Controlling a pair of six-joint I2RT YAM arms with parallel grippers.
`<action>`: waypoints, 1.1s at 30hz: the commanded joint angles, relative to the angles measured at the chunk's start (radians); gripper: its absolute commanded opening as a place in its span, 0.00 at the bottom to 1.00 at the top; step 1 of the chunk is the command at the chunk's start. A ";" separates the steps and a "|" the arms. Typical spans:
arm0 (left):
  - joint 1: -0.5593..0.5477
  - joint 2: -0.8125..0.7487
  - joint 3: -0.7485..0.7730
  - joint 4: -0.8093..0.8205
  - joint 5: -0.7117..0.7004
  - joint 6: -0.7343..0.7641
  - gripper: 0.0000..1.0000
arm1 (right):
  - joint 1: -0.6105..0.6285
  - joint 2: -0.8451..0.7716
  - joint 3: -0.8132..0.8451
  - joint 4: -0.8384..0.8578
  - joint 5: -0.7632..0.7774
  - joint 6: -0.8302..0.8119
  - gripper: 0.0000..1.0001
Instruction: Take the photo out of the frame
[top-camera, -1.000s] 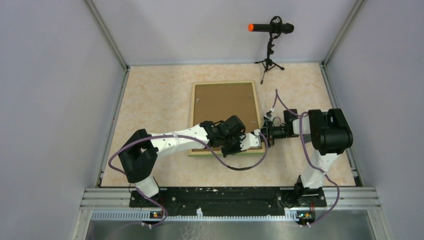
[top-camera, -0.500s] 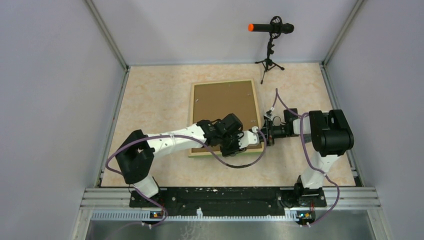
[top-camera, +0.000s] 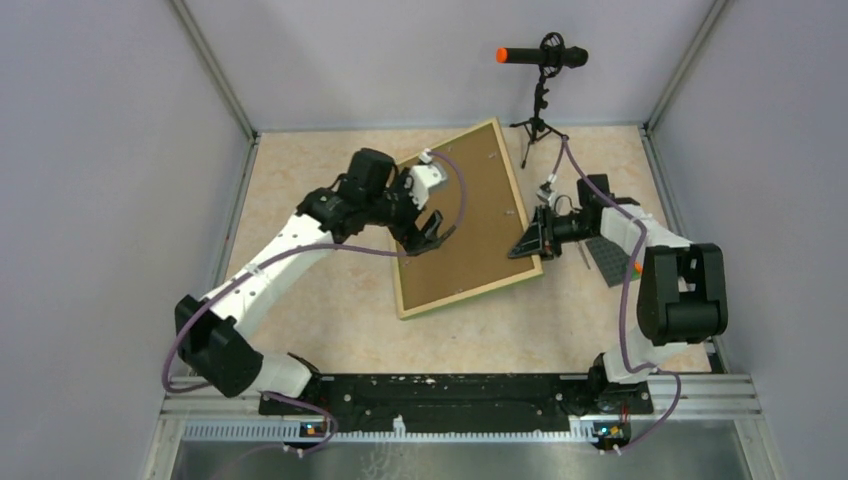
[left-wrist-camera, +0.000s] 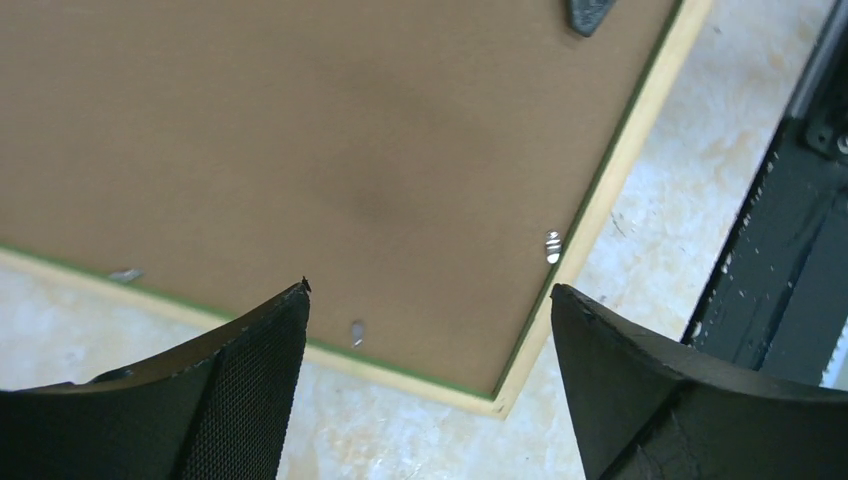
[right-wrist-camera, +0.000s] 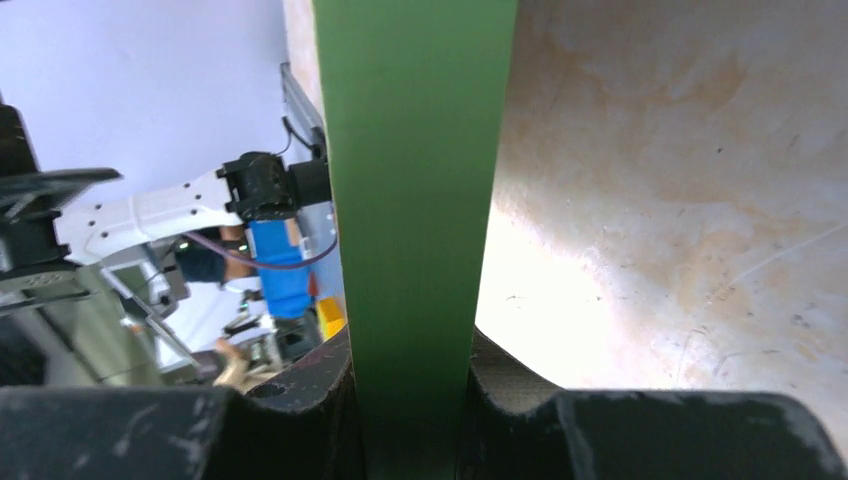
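Right pincer (top-camera: 525, 243) clamped on frame (top-camera: 480, 205) right edge. Left pincer (top-camera: 430, 238) wide open, empty, directly over its brown back.

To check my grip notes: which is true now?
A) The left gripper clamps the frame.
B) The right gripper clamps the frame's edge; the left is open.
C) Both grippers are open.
B: the right gripper is shut on the green edge of the frame, and the left gripper stands open over its brown back.
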 joint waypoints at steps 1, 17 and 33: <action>0.093 -0.087 0.062 -0.012 0.018 -0.066 0.94 | 0.007 -0.073 0.246 -0.221 0.163 -0.257 0.00; 0.554 -0.111 0.202 -0.003 0.011 -0.382 0.99 | 0.252 -0.058 0.863 -0.573 0.741 -0.548 0.00; 0.973 0.022 0.237 0.063 0.303 -0.501 0.98 | 0.668 -0.105 0.909 -0.365 1.379 -0.791 0.00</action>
